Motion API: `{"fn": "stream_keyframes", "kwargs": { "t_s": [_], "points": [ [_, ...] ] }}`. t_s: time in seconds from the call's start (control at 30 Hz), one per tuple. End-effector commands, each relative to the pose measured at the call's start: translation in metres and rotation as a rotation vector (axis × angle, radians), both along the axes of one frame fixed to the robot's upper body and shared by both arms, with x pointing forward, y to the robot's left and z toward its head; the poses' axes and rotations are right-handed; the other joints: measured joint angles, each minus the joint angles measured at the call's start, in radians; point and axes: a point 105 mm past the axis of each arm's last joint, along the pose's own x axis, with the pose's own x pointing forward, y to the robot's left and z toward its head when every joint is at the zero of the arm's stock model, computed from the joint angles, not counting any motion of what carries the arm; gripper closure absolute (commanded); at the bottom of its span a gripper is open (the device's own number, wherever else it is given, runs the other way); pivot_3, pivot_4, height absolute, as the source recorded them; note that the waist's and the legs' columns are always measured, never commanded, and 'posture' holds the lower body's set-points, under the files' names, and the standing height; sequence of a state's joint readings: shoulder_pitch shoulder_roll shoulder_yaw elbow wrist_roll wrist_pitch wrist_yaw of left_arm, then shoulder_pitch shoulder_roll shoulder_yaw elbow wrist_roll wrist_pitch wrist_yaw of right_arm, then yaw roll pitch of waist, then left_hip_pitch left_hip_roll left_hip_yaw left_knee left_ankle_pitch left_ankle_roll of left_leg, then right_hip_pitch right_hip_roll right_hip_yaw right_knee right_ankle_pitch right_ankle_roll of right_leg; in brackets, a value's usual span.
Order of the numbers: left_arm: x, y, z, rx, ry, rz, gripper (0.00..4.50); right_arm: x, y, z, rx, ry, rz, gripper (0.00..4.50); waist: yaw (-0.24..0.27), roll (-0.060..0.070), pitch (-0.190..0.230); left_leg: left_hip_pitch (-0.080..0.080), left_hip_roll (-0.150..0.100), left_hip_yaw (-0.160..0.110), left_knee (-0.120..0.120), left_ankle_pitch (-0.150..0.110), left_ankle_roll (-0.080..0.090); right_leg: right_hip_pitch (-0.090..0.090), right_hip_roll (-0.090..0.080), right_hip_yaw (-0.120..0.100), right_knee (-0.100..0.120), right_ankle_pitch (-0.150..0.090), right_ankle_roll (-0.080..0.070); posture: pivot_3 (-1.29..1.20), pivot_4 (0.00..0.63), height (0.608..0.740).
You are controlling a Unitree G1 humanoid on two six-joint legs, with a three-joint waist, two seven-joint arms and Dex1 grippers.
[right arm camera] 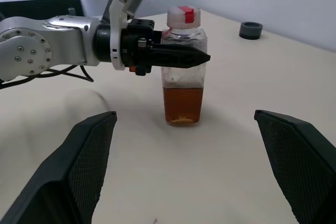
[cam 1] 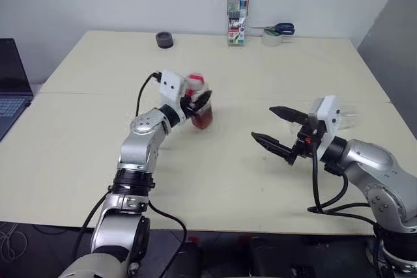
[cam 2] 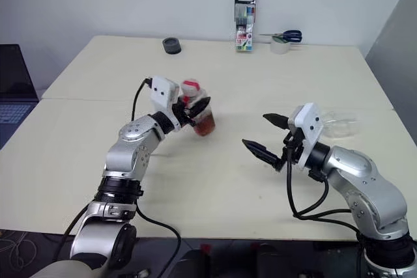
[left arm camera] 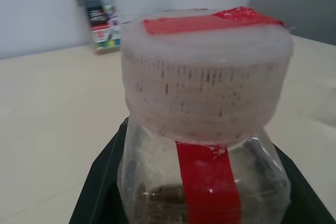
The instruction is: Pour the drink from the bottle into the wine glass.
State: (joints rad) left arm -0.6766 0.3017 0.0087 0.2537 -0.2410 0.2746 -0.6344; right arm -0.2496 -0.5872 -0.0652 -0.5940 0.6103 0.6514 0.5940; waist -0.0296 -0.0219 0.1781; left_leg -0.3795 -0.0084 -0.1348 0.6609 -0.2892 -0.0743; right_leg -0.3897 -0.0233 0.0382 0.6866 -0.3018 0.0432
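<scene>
Left gripper (right arm camera: 181,56) jaws clamped on the capped bottle (right arm camera: 182,72), upright just above the surface (cam 1: 215,180); right gripper (cam 1: 280,129) gapes empty. Wine glass (cam 2: 339,124) waits behind the right wrist, so uncapping and pouring remain.

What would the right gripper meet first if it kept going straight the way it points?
Probably the bottle, which is held upright just above the table, centred between the open right gripper fingers in its wrist view. The left gripper is clamped on it, so contact with those fingers could come about together.
</scene>
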Motion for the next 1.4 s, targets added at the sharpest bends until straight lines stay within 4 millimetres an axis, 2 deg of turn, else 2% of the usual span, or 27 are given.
{"fn": "stream_keyframes", "kwargs": {
  "t_s": [0.03,0.17,0.4,0.53,0.77,1.07,1.4],
  "points": [
    [-0.008,-0.009,0.028,-0.007,-0.094,-0.102,2.68,-0.007,0.005,0.011,0.007,-0.061,-0.007,0.00,-0.004,0.000,0.000,0.000,0.000,0.000,0.000,0.000,0.001,0.000,0.000,0.000,0.001,0.000,0.000,0.00,0.150,0.740],
    [-0.016,-0.026,0.028,0.018,-0.095,-0.226,2.68,-0.011,0.004,0.011,0.016,-0.070,-0.039,0.00,-0.001,0.001,0.000,0.000,0.000,0.000,0.000,-0.001,0.001,0.000,0.001,0.000,0.001,0.000,0.000,0.00,0.150,0.740],
    [-0.032,-0.045,0.027,0.047,-0.082,-0.416,2.68,-0.017,0.000,0.014,0.023,-0.074,-0.070,0.00,-0.001,0.001,0.001,0.000,0.000,0.000,0.000,-0.001,0.001,0.000,0.000,0.000,0.000,0.000,0.000,0.00,0.150,0.740],
    [-0.042,-0.055,0.027,0.065,-0.072,-0.529,2.68,-0.018,0.005,0.017,0.019,-0.075,-0.061,0.00,-0.001,0.001,0.001,0.000,0.000,0.000,0.000,-0.001,0.001,0.000,0.001,0.000,0.000,0.000,0.000,0.00,0.150,0.740],
    [-0.060,-0.069,0.023,0.111,-0.073,-0.687,2.68,-0.006,0.019,0.028,0.023,-0.063,-0.068,0.00,-0.003,0.002,0.001,0.001,0.000,0.000,0.000,-0.001,0.002,0.000,0.001,0.000,0.001,0.000,0.000,0.00,0.150,0.740],
    [-0.064,-0.078,0.021,0.149,-0.100,-0.757,2.68,0.000,0.041,0.039,0.034,-0.085,-0.018,0.00,-0.003,0.002,0.001,0.000,0.000,0.000,0.000,-0.001,0.002,0.000,0.001,0.000,0.000,0.000,0.000,0.00,0.150,0.740],
    [-0.065,-0.078,0.019,0.167,-0.104,-0.781,2.68,0.012,0.049,0.040,0.055,-0.102,-0.051,0.00,-0.003,0.002,0.001,0.000,0.000,0.000,0.000,-0.001,0.002,-0.001,0.001,0.000,0.001,0.000,0.000,0.00,0.150,0.740]
  ]
}}
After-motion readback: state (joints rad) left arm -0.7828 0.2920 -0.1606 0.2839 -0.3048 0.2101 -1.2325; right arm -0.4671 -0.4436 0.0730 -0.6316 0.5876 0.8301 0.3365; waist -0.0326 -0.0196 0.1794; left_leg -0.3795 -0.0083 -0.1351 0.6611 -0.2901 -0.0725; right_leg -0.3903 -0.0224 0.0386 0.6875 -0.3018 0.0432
